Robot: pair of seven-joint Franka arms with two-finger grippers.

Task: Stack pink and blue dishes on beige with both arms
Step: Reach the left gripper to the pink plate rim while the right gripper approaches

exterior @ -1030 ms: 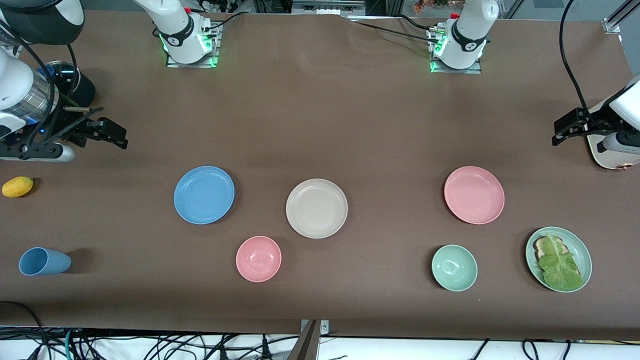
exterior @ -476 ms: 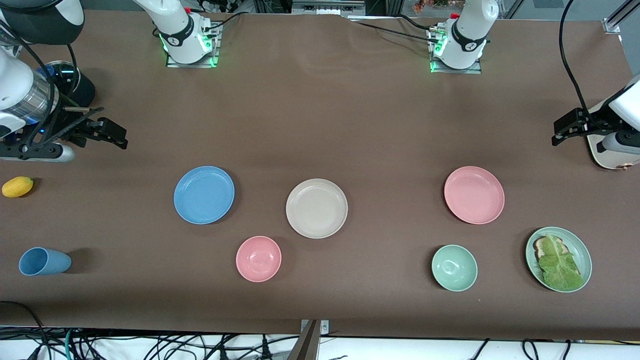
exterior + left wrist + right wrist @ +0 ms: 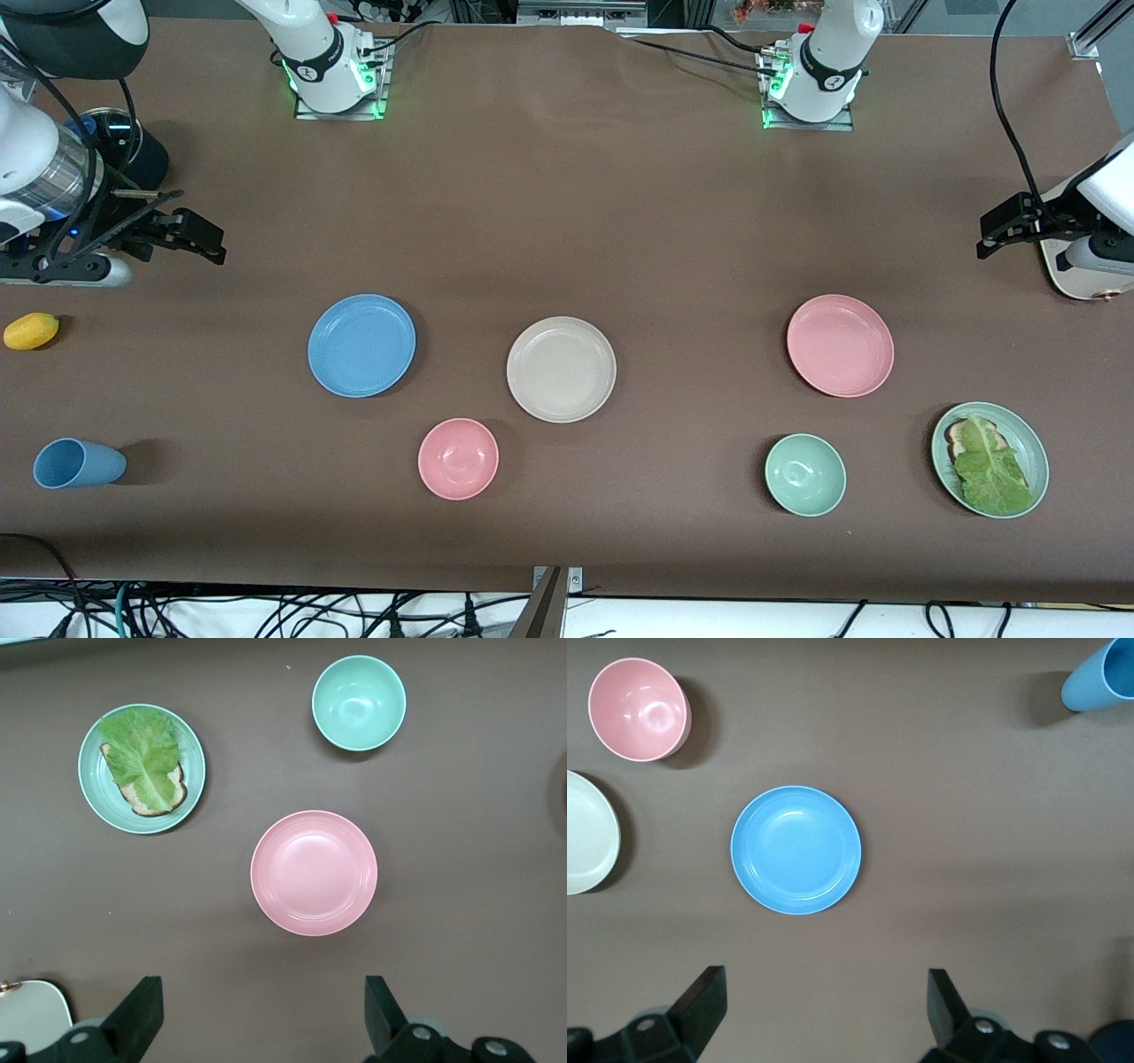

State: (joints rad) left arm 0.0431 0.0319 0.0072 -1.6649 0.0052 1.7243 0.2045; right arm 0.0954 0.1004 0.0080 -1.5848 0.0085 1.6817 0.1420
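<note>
The beige plate (image 3: 561, 369) lies mid-table. The light blue plate (image 3: 361, 346) lies beside it toward the right arm's end, and the pink plate (image 3: 840, 346) lies toward the left arm's end. My left gripper (image 3: 997, 235) hangs open over bare brown cloth at its end of the table. Its wrist view shows the pink plate (image 3: 314, 873) ahead of the wide-spread empty left gripper (image 3: 264, 1014). My right gripper (image 3: 199, 239) hangs open over bare cloth at its own end. The right wrist view shows the blue plate (image 3: 796, 850) and part of the beige plate (image 3: 585, 833) ahead of the right gripper (image 3: 826, 1010).
A pink bowl (image 3: 458, 458), a green bowl (image 3: 804, 474) and a green plate (image 3: 1038, 447) with lettuce on bread sit nearer the front camera. A blue cup (image 3: 78, 463) stands upright and a yellow fruit (image 3: 31, 330) sits at the right arm's end.
</note>
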